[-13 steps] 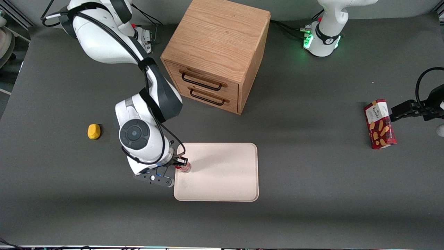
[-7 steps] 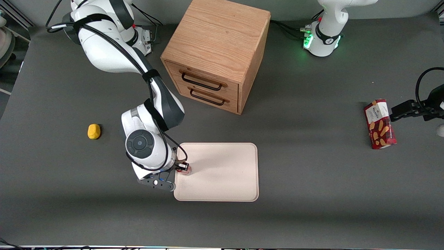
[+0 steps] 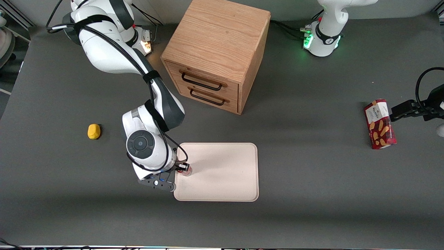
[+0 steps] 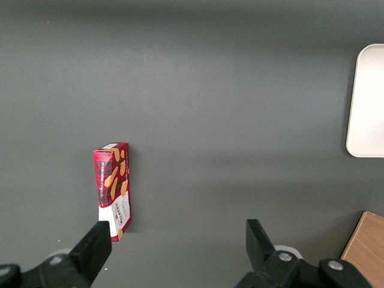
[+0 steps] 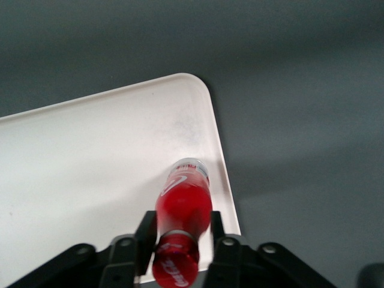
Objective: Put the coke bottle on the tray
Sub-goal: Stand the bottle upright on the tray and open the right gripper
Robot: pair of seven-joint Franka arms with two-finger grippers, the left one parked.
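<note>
right arm lowered, hand (image 5: 180, 237) clamped

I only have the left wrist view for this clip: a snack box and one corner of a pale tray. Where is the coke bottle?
Observer: The coke bottle stands upright over the tray, near the tray's edge toward the working arm's end.
Operator: Is it released?
Observer: No, the gripper is shut on the bottle just below its cap.
Operator: Is its base down on the tray?
Observer: It looks at or just above the surface; I cannot tell contact.
Operator: Anything else on the tray?
Observer: Nothing; a yellow object lies on the table beside the working arm.
</note>
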